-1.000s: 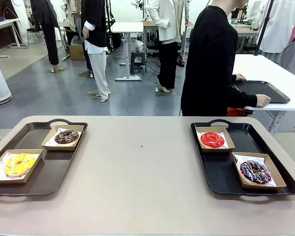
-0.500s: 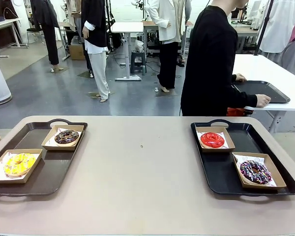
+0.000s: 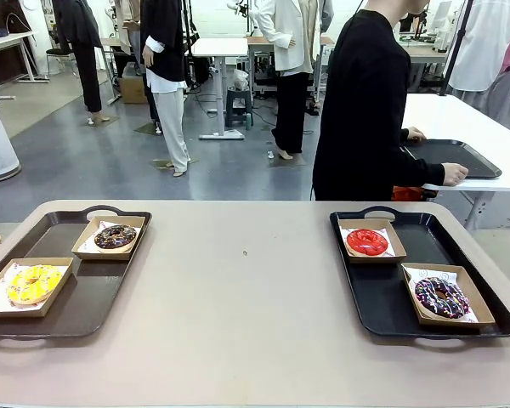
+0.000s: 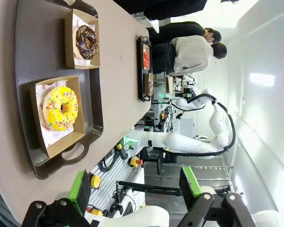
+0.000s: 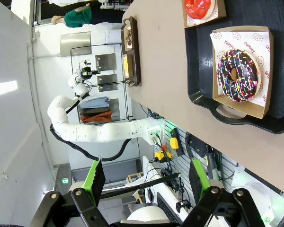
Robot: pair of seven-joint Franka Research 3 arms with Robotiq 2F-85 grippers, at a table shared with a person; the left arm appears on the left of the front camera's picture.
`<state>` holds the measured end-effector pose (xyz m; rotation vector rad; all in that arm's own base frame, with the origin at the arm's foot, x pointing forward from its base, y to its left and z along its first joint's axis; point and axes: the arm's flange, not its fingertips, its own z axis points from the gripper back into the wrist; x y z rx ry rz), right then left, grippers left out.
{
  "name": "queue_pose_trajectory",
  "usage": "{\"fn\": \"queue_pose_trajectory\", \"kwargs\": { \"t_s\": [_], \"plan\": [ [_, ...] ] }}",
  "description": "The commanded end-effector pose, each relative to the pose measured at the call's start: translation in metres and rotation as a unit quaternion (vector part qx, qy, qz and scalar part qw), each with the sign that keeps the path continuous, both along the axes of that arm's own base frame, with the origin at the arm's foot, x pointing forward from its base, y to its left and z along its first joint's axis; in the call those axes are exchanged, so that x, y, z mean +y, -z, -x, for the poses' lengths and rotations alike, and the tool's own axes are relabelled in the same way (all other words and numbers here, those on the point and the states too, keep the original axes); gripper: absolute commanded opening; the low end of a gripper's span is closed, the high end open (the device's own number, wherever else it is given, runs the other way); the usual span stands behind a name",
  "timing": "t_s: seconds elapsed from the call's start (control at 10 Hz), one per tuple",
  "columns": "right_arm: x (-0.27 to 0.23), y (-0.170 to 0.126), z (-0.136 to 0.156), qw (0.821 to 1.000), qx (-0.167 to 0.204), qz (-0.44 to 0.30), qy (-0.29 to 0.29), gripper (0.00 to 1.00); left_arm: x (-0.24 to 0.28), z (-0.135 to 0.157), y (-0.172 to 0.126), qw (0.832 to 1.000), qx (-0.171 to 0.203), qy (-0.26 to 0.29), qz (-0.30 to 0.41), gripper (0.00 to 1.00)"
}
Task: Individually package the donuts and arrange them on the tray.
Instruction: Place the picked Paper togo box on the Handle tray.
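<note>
Four donuts lie in shallow cardboard boxes on two dark trays. The left tray (image 3: 78,306) holds the yellow donut (image 3: 34,283) (image 4: 60,109) near me and the chocolate donut (image 3: 116,236) (image 4: 86,41) behind it. The right tray (image 3: 382,308) carries the red donut (image 3: 367,242) (image 5: 199,6) and the dark sprinkled donut (image 3: 441,297) (image 5: 239,75). My left gripper (image 4: 135,187) hangs open off the table's near edge, well back from the yellow donut's tray. Equally open and empty, my right gripper (image 5: 146,182) stays back from the dark sprinkled donut's tray (image 5: 199,71).
A person in black (image 3: 365,102) stands past the far edge with back turned, hands on another tray (image 3: 455,157) on a white side table. The beige tabletop (image 3: 246,289) between the two trays is bare. Other people stand farther back.
</note>
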<state>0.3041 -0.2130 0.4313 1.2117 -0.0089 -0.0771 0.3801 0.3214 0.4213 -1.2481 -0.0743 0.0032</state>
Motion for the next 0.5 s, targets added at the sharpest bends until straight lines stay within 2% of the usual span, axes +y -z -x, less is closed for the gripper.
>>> {"fn": "queue_pose_trajectory", "kwargs": {
  "t_s": [0.0, 0.4],
  "plan": [
    [-0.0003, -0.0004, 0.0016, 1.000, 0.002, 0.002, -0.001, 0.94, 0.0007, 0.0011, -0.0008, 1.000, 0.004, -0.003, -0.002, 0.98],
    [-0.0003, -0.0004, 0.0016, 1.000, 0.002, 0.002, -0.001, 0.94, 0.0007, 0.0011, -0.0008, 1.000, 0.004, -0.003, -0.002, 0.98]
  ]
}}
